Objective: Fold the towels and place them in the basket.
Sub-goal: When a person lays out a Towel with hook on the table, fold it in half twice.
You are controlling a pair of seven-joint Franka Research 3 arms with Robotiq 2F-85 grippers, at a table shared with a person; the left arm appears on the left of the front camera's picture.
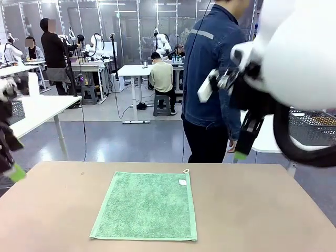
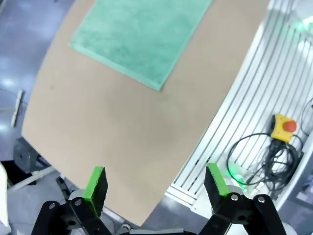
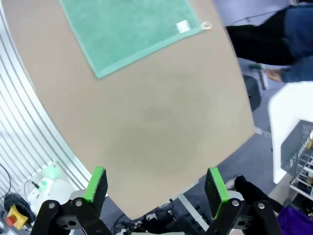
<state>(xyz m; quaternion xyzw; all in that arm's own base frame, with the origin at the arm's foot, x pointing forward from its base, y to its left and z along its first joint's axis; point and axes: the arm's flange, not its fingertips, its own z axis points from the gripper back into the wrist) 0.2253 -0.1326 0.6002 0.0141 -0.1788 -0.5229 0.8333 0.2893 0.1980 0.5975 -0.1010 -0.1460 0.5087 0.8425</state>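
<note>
Front view, leftmost: the left pincer (image 2: 156, 183) hangs beside the counter's (image 1: 252, 210) left edge, jaws wide apart and empty. One towel (image 1: 145, 206) lies flat and unfolded mid-counter. A person (image 1: 210, 79) stands beyond the far edge. The right pincer (image 3: 156, 185) hovers high, spread and empty. Behind it, partly hidden, is perhaps the basket (image 1: 312, 128).
</note>
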